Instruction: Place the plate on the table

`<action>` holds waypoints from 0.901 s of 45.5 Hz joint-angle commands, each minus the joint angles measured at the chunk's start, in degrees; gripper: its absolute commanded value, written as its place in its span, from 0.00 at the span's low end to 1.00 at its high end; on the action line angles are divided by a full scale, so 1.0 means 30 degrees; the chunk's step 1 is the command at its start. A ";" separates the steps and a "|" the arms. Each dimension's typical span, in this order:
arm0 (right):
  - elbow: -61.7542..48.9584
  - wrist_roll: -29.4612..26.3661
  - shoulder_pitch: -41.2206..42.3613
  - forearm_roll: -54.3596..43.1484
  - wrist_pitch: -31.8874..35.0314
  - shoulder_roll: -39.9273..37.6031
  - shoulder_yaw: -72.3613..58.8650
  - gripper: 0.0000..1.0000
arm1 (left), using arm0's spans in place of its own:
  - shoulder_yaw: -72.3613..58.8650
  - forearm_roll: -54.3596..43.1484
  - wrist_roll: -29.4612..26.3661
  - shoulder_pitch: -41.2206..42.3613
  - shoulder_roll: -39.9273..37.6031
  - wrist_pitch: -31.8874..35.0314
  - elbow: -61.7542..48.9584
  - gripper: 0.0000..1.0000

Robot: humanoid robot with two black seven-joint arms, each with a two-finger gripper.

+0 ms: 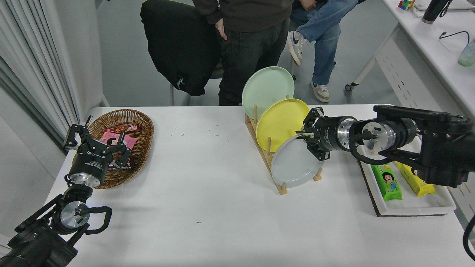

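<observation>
We see the big white table [207, 207] first. On it, at about 2 o'clock from the middle, stands a wooden rack [264, 154] with three plates leaning in it. The green plate [267, 91] is at the back, the yellow plate [280, 122] is in the middle, and the grey plate [293, 165] is at the front. The grey one is the plate we want, and it is not out of the rack yet.

The right gripper [311, 142] is at the grey plate's top edge, at about 1 o'clock on the plate. Its fingers seem to sit on both sides of the rim, but we cannot tell if they are squeezing it.

We think a weak pinch could let the plate slip and fall when it goes up. The yellow plate is right beside the gripper, so a sideways pull could bump it or tip the rack.

A tray [408, 211] with snacks lies at 3 o'clock. The left gripper [97, 142] rests spread open by the basket [141, 126] at 9 o'clock.
</observation>
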 commanded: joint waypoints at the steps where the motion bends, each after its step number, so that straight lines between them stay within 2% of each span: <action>1: 0.0011 -0.0399 0.0024 -0.0019 -0.0010 -0.0017 -0.0014 0.06 | 0.0000 0.0000 0.0000 0.0000 0.0000 0.0000 -0.0028 0.98; 27: 0.0187 -0.0721 0.0433 -0.0048 0.0136 -0.0574 0.0191 0.06 | 0.0000 0.0000 0.0000 0.0000 0.0000 0.0000 0.0002 0.98; 29: 0.0216 -0.0721 0.0463 -0.0048 0.0136 -0.0574 0.0220 0.05 | 0.0000 0.0000 0.0000 0.0000 0.0000 0.0000 0.0002 0.98; 31: 0.0216 -0.0721 0.0522 -0.0048 0.0165 -0.0603 0.0220 0.00 | 0.0000 0.0000 0.0000 0.0000 0.0000 0.0000 0.0002 0.98; 41: 0.0246 -0.0984 0.0522 -0.0019 0.0751 -0.0750 0.0952 0.00 | 0.0000 0.0000 0.0000 0.0000 0.0000 0.0000 0.0002 0.98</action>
